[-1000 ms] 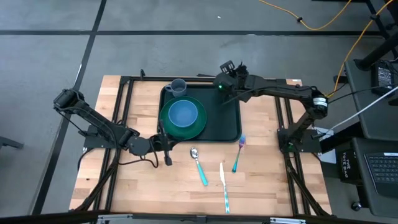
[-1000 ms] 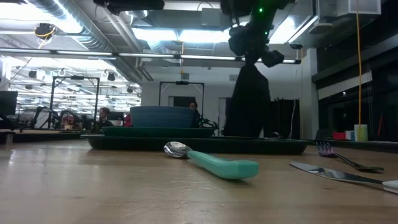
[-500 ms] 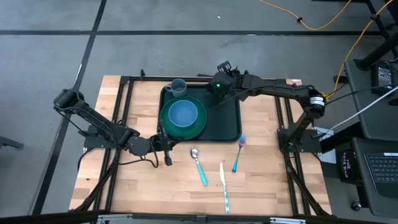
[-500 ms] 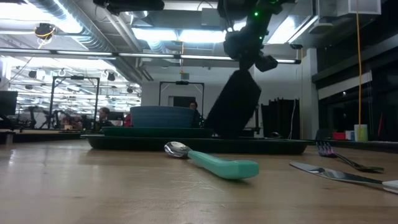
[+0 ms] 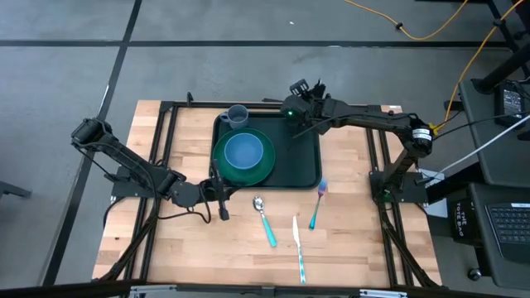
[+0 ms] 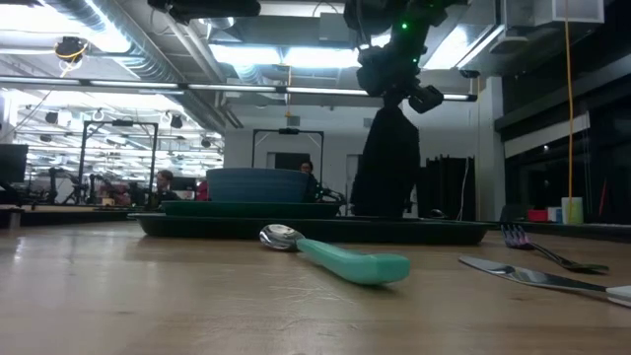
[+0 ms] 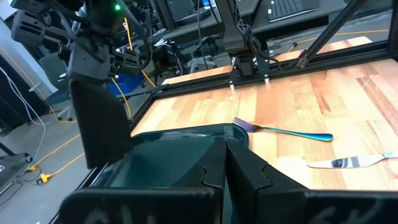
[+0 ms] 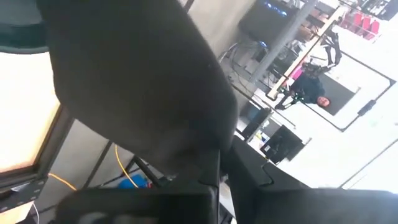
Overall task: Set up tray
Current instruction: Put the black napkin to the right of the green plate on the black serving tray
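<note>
Tray [image 5: 286, 157]: dark, rimmed, biggest thing on the table, at the far middle between both arms. Carries plate [image 5: 245, 157] with blue bowl [image 5: 244, 151] on its left half, cup [image 5: 237, 116] at the far left corner; right half bare, probably kept free for what hangs above it.

Right gripper [image 5: 291, 110]: above the tray's far right area, clamped on a black napkin [image 6: 387, 163] by its top edge. Napkin hangs nearly upright, lower edge close to the tray floor; touching or not, cannot tell. Held high and by the edge, probably so as to lay it flat.

Left gripper [image 5: 220, 192]: pressed closed, empty, raised beside the tray's near left corner, waiting clear of the work.

Spoon [image 5: 265, 220], knife [image 5: 297, 246], fork [image 5: 318, 204]: on bare wood nearer the front, not yet on the tray.
</note>
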Motion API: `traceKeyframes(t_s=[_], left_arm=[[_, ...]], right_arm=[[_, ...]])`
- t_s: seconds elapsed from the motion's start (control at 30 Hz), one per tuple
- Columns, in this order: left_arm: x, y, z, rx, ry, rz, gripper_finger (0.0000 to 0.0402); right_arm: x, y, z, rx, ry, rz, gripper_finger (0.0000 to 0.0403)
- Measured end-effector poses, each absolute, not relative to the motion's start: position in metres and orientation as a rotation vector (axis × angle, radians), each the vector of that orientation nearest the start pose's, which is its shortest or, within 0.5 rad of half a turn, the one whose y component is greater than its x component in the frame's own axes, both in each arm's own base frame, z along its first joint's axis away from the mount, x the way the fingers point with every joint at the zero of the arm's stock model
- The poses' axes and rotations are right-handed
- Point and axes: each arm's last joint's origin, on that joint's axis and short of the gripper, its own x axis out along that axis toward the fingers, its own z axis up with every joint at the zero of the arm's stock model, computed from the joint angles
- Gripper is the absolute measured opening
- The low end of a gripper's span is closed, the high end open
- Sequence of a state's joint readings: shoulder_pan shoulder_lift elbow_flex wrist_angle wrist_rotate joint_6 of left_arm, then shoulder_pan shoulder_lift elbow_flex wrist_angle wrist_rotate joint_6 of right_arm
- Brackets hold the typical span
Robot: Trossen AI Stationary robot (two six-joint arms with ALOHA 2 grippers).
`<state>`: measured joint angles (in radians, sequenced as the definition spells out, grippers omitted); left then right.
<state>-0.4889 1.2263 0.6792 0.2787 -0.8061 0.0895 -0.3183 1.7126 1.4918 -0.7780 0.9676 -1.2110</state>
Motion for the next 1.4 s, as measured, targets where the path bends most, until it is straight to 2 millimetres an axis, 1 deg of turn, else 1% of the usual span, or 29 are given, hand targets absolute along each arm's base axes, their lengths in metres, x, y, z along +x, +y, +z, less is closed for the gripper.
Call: traceKeyframes(t_s=[0.1, 0.3, 0.57, 0.67, 0.9, 1.03, 1.13, 1.3, 1.4], left_arm=[[0.236, -0.102, 0.253, 0.251, 0.229, 0.306, 0.0006], [0.236, -0.102, 0.253, 0.236, 0.227, 0.307, 0.0006], [0.236, -0.102, 0.252, 0.221, 0.226, 0.282, 0.0006], [0.236, -0.102, 0.252, 0.201, 0.224, 0.284, 0.0006], [0.235, -0.102, 0.251, 0.210, 0.239, 0.284, 0.0006], [0.235, -0.102, 0.251, 0.211, 0.240, 0.284, 0.0006], [0.235, -0.102, 0.251, 0.210, 0.239, 0.284, 0.0006], [0.235, -0.102, 0.251, 0.210, 0.239, 0.284, 0.0006], [0.235, -0.102, 0.251, 0.210, 0.239, 0.284, 0.0006]], right_arm=[[0.329, -0.133, 0.298, -1.277, 1.637, -0.412, 0.0016], [0.327, -0.132, 0.293, -1.273, 1.670, -0.319, 0.0016], [0.336, -0.134, 0.272, -1.264, 1.706, -0.227, 0.0016], [0.339, -0.131, 0.266, -1.267, 1.710, -0.189, 0.0016], [0.341, -0.115, 0.269, -1.316, 1.707, -0.165, 0.0016], [0.341, -0.104, 0.267, -1.327, 1.701, -0.083, 0.0016], [0.343, -0.093, 0.265, -1.288, 1.651, -0.056, 0.0016], [0.340, -0.076, 0.263, -1.257, 1.664, 0.000, 0.0016], [0.338, -0.071, 0.260, -1.157, 1.642, 0.028, 0.0016]])
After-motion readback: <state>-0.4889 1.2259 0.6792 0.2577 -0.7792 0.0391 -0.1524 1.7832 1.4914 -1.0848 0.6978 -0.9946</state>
